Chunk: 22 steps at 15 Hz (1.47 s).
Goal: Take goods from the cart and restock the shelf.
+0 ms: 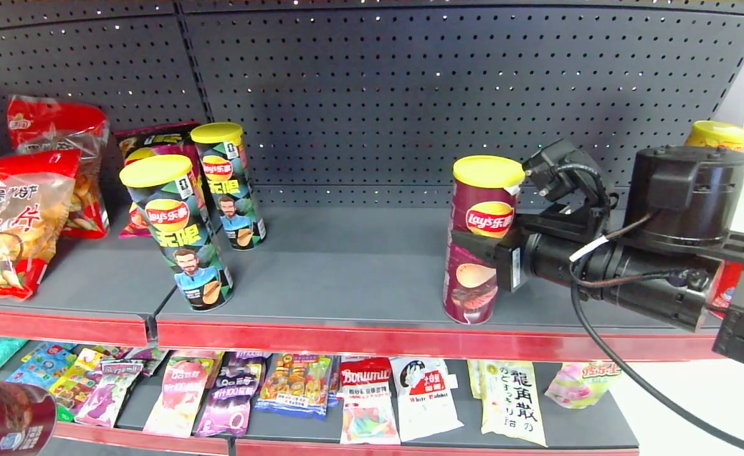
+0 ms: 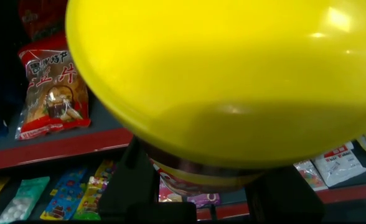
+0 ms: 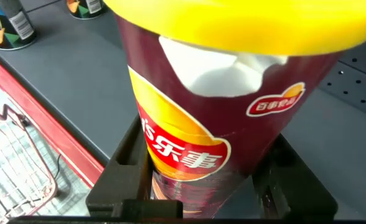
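A maroon chips can (image 1: 482,240) with a yellow lid stands upright on the upper shelf (image 1: 359,272), close to its red front edge. My right gripper (image 1: 479,250) comes in from the right and is shut around the can's middle. In the right wrist view the same can (image 3: 195,143) sits between the black fingers (image 3: 124,168). A second maroon can (image 1: 4,415) is low at the left, in front of the lower shelf. Its yellow lid (image 2: 233,74) looms large in the left wrist view, where my left gripper (image 2: 201,193) is shut on the can body.
Two dark cans with yellow lids (image 1: 178,234) (image 1: 229,183) stand at the shelf's left, beside red snack bags (image 1: 17,221). Another yellow-lidded can (image 1: 717,134) is behind my right arm. Snack packets (image 1: 372,396) line the lower shelf. The wire cart (image 3: 15,168) is below the shelf edge.
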Available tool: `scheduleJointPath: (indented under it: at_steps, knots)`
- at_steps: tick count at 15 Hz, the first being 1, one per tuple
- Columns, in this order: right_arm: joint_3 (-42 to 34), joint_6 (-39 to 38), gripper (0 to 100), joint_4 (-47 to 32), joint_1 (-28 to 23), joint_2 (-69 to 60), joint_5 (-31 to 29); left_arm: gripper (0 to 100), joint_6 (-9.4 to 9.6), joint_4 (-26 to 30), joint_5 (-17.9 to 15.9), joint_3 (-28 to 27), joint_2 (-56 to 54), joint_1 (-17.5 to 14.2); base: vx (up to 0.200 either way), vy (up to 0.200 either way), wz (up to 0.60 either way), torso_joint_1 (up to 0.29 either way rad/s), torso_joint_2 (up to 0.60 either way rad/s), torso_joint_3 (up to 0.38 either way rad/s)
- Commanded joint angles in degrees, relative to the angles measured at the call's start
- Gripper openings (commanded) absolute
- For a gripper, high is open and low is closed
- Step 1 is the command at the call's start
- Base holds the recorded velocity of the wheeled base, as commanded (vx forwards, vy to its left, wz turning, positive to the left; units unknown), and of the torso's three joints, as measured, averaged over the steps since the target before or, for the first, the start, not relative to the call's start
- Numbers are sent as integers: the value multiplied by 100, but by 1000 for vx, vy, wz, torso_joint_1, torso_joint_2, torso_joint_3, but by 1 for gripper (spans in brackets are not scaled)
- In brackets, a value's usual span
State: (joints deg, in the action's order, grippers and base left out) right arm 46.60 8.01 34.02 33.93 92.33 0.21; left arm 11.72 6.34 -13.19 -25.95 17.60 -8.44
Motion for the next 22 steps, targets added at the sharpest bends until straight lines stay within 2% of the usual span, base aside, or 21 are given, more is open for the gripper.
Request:
scheduleJointPath:
  at_steps: [1,7,21,22]
  knots:
    - [-11,-1,0,-1,35,13,6,0,-3,-1,1,3,-3,0,0,0,0,0,0,0]
    - [-11,-10,0,-10,211,-75,-144,0,-3,-1,-8,11,-29,0,0,0,0,0,0,0]
    - [-178,8,0,-1,237,-75,-205,0,6,8,1,20,-46,0,0,0,0,0,0,0]
    - [-178,-1,100,-1,237,-75,-205,0,6,8,-8,11,-46,0,0,0,0,0,0,0]
